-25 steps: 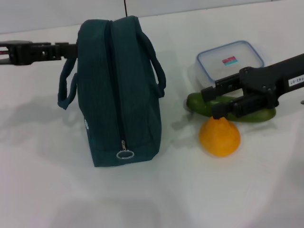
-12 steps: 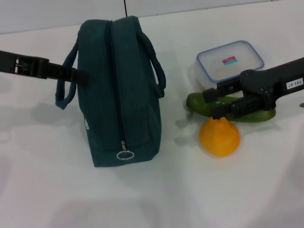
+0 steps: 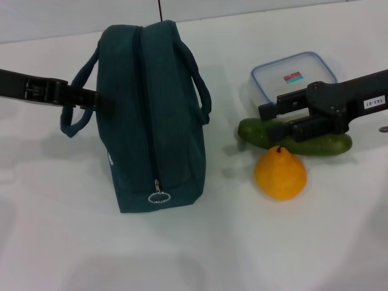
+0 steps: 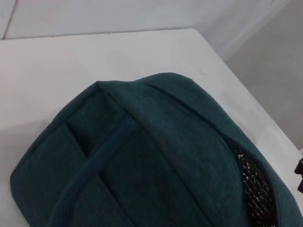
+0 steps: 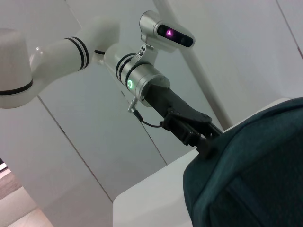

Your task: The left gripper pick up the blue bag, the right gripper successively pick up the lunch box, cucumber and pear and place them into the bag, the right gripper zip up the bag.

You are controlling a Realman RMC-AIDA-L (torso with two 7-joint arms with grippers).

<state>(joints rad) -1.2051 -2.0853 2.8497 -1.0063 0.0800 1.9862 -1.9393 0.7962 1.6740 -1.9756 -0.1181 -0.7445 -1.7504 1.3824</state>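
— On the bench, what is shown from the head?

— The bag (image 3: 151,115) is seen standing on the white bench (image 3: 200,248), unzipped, its ring pull (image 3: 159,197) hanging at the near end. The left gripper (image 3: 91,99) is reached in at the bag's left side, beside the left handle (image 3: 76,112); whether its jaws are clenched cannot be told. The right gripper (image 3: 274,120) is held low over the cucumber (image 3: 315,144), jaws spread apart, nothing grasped. The lunch box (image 3: 294,76) is set just behind the cucumber, and the pear (image 3: 280,173) is placed just in front, stem up.

— And from the left wrist?

— Only the bag (image 4: 142,170) is shown close up, with a strap running across its fabric and a dark mesh patch (image 4: 253,184) at one edge.

— From the right wrist?

— The bag (image 5: 255,170) is seen from the side, with the left gripper (image 5: 203,142) pressed against its upper edge. The jaws are hidden by the fabric.
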